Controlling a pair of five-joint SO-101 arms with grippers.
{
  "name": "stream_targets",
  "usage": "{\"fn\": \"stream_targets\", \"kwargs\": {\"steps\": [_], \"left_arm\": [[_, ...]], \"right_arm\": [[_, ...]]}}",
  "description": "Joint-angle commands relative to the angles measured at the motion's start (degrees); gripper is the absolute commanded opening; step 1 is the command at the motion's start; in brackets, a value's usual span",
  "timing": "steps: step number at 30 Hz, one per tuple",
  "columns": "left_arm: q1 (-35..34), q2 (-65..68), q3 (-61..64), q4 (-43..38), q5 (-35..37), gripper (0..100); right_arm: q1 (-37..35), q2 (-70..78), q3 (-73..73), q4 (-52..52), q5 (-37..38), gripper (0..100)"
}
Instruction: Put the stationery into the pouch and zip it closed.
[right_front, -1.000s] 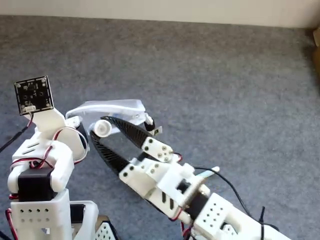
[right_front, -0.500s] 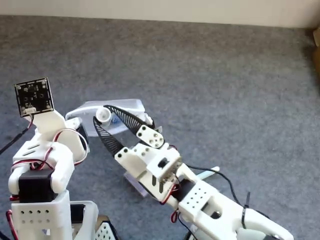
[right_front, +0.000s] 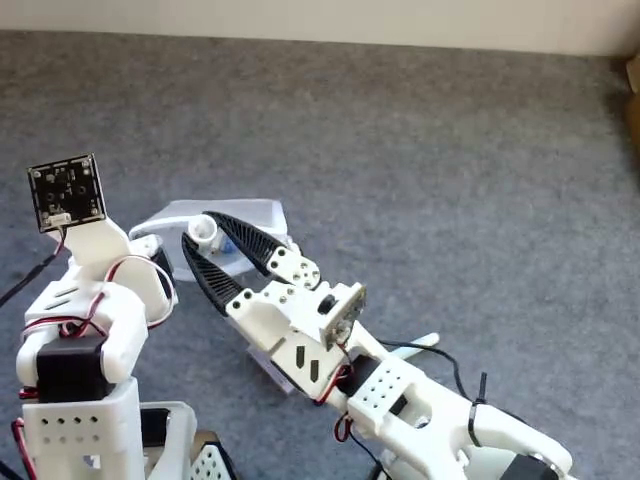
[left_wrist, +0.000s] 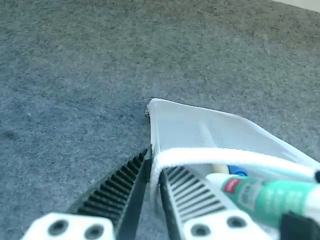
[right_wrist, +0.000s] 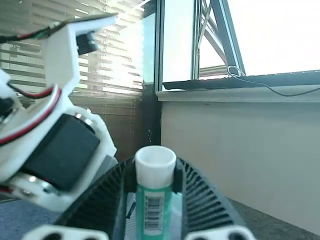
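While the zip is not yet touched, the step in hand is loading: a glue stick (right_front: 207, 231) is being presented to the mouth of the pouch (right_front: 245, 213).

Left gripper (left_wrist: 152, 162): fingers pressed together on the pouch's white rim, lifting one edge so the mesh mouth stands open. The pouch itself hangs from the gripper above the grey mat (right_front: 450, 170), in front of the left arm (right_front: 85, 320).

Right gripper (right_front: 200, 236): clamped on the glue stick, white cap toward the fingertips, green body hanging down below the black fingers. The right arm (right_front: 400, 400) reaches in low from the near right, wrist rolled so that its camera looks across the room. From the left wrist camera, the stick's body shows just beside the raised rim, at the opening.

Judgement: the stick looks at the mouth but not released. The next move calls for parting the right fingers without dragging the mesh.

A pale slim object (right_front: 422, 343) lies on the mat beside the right arm, possibly more stationery to load.
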Motion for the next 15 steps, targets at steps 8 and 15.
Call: {"fn": "stream_targets", "kwargs": {"steps": [8, 15], "left_arm": [[0.84, -0.13, -0.22, -1.67, -0.53, 1], [0.84, -0.13, -0.22, -1.67, -0.53, 1]], "right_arm": [[-1.1, 0.22, -3.3, 5.05, -0.79, 11.9], [-1.1, 0.13, -2.86, 4.97, -0.79, 11.9]]}}
